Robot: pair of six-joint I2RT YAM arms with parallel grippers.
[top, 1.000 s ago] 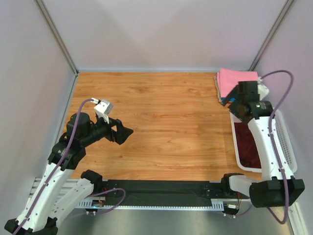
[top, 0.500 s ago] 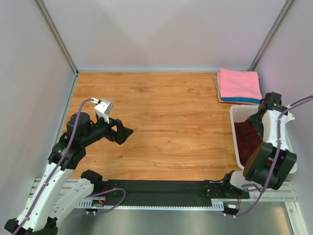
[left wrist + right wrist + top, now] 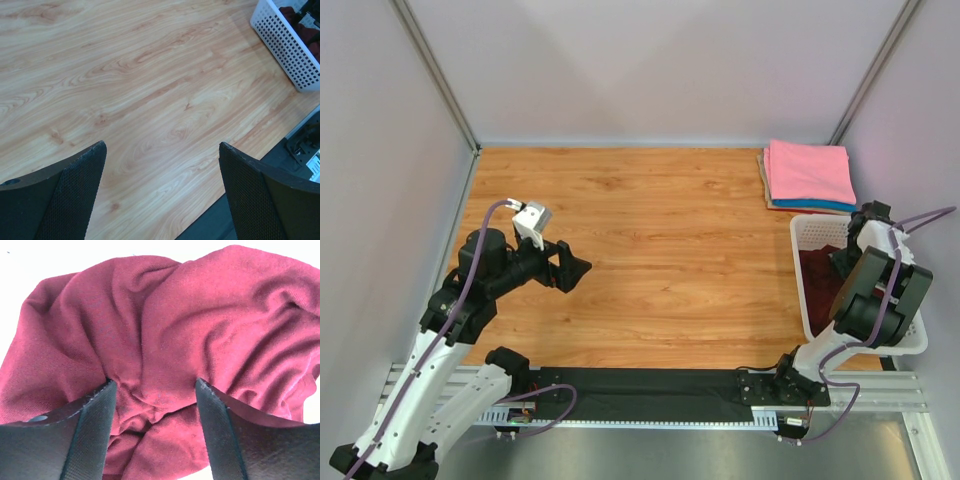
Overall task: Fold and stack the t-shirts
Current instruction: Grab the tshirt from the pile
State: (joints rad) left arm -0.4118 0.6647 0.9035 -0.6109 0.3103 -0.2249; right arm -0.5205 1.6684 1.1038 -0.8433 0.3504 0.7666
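Down in the basket (image 3: 801,275), the right gripper (image 3: 155,390) has been lowered
Jaws half-narrowed, pressed into the maroon tee (image 3: 165,315); left gripper (image 3: 160,165) kept wide

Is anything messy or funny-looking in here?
Yes. The maroon t-shirt lies crumpled in the white basket at the table's right edge, unlike the neatly folded stack just behind it. Nothing else stands out.

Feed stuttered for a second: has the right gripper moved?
Yes. The right gripper left the folded stack and came toward the arm bases, down into the white basket, fingers straddling the maroon t-shirt.
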